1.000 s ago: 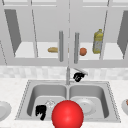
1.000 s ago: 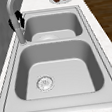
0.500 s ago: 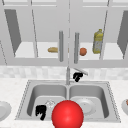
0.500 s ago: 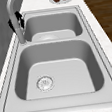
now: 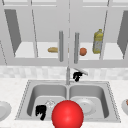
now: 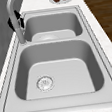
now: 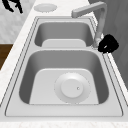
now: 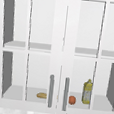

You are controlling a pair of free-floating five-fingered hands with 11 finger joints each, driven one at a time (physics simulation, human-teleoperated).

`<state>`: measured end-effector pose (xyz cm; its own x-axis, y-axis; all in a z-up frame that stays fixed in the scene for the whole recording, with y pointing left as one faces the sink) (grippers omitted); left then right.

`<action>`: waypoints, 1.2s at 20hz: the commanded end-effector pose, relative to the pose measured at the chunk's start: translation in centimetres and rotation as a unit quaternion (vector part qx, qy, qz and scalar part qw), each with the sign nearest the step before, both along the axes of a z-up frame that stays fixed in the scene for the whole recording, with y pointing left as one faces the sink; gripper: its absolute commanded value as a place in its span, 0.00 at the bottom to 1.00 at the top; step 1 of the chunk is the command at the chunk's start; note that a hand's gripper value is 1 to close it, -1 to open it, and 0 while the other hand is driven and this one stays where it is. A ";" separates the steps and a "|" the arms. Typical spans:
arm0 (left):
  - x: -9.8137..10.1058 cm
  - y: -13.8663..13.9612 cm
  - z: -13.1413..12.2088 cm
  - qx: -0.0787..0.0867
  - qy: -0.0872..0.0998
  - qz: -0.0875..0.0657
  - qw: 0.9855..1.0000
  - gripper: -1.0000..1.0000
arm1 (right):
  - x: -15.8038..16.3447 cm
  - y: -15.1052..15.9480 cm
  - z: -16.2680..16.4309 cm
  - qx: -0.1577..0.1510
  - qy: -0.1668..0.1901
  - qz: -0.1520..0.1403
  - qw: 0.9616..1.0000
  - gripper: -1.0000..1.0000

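Front view puts your right robot hand (image 5: 77, 76) at the faucet (image 5: 68, 75), just under its long spout, fingers curled as if around the spout's base; from the right side view the same robot hand (image 7: 108, 44) sits against the foot of the faucet (image 7: 97, 25), though you cannot tell how firmly it grips. I judge the spout stiff, smooth metal, likely slippery, light to swing: take it near the free end, beyond the fingertips, for leverage. Your left robot hand (image 5: 40, 111) hangs over the near rim of the sink (image 5: 22, 105), fingers loosely bent downward and holding nothing, with the drain (image 5: 50, 103) just beyond it. A red ball (image 5: 67, 115) sits close to its right. A round plate (image 7: 72, 88) lies in the basin below your right robot hand. Above it, the cabinet (image 8: 60, 56) holds a bottle (image 8: 87, 91).
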<state>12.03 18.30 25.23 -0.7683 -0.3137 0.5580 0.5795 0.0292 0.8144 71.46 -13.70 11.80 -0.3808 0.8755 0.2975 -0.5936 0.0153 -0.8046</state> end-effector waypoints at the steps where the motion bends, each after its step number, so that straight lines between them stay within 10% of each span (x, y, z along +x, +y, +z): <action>1: 0.0 0.0 0.0 0.000 0.000 0.000 1.000 0.50 | 0.0 0.9 0.6 -0.019 0.055 -0.026 0.998 1.00; 24: 0.0 0.0 0.0 0.000 0.000 0.000 1.000 0.50 | -0.1 1.6 0.4 -0.025 0.077 -0.036 0.996 1.00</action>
<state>12.03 18.30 25.23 -0.7683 -0.3137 0.5580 0.5795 0.0292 0.8144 71.64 -13.28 12.18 -0.3594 0.8932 0.2704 -0.6162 -0.0095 -0.7875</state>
